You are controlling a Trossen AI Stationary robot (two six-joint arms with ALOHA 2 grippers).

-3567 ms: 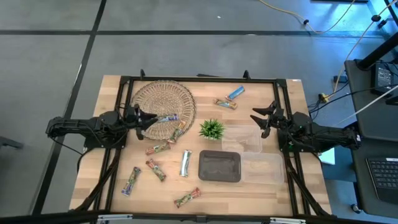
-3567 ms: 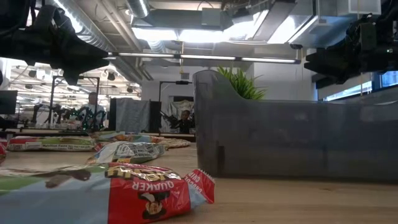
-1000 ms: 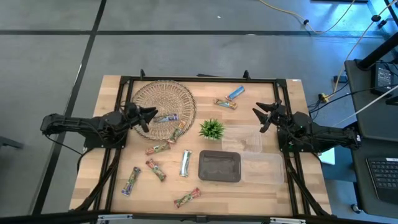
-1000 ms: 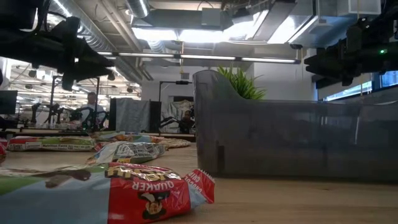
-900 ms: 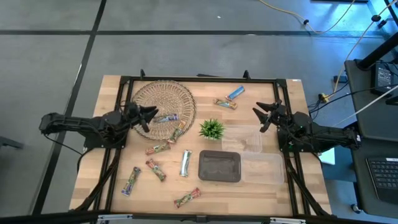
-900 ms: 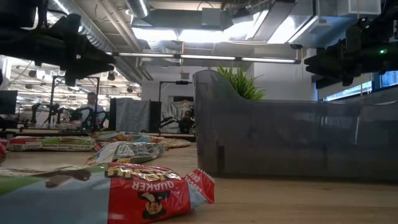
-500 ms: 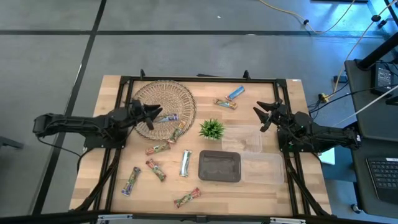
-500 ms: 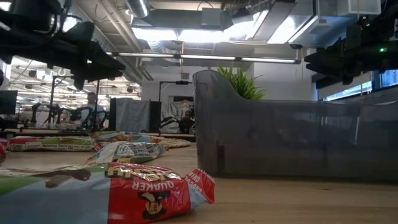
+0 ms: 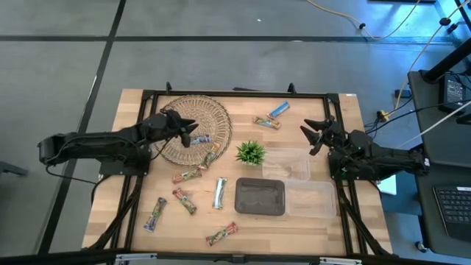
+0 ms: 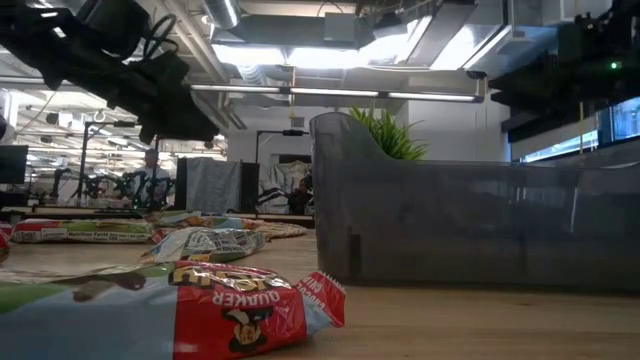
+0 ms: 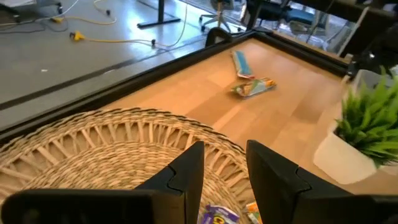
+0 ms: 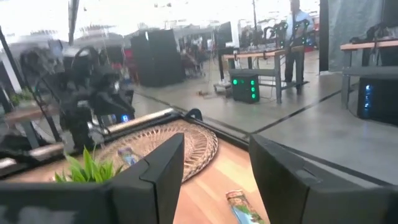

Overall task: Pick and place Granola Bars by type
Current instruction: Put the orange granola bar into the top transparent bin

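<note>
Several granola bars lie loose on the wooden table. A blue one [image 9: 278,110] and a tan one [image 9: 267,123] lie at the far side. One bar [image 9: 200,139] lies in the woven basket [image 9: 193,118], and others [image 9: 188,174] [image 9: 220,193] [image 9: 155,214] are spread near the front. My left gripper [image 9: 193,132] hovers open above the basket's middle with nothing between its fingers [image 11: 186,171]. At the table's right side, above the clear bins, my right gripper [image 9: 309,134] stands open and holds nothing.
A small green plant [image 9: 251,152] stands mid-table. A dark tray [image 9: 260,196] and two clear bins [image 9: 287,163] [image 9: 313,199] sit right of centre. A black frame [image 9: 235,93] rims the table. A red-ended bar [image 10: 240,310] lies close to the low camera.
My left gripper has swung toward the table's right edge and slightly toward the far edge, sinking a little. It has rolled somewhat and now stands over the basket's middle. Its fingers have kept the same gap.
</note>
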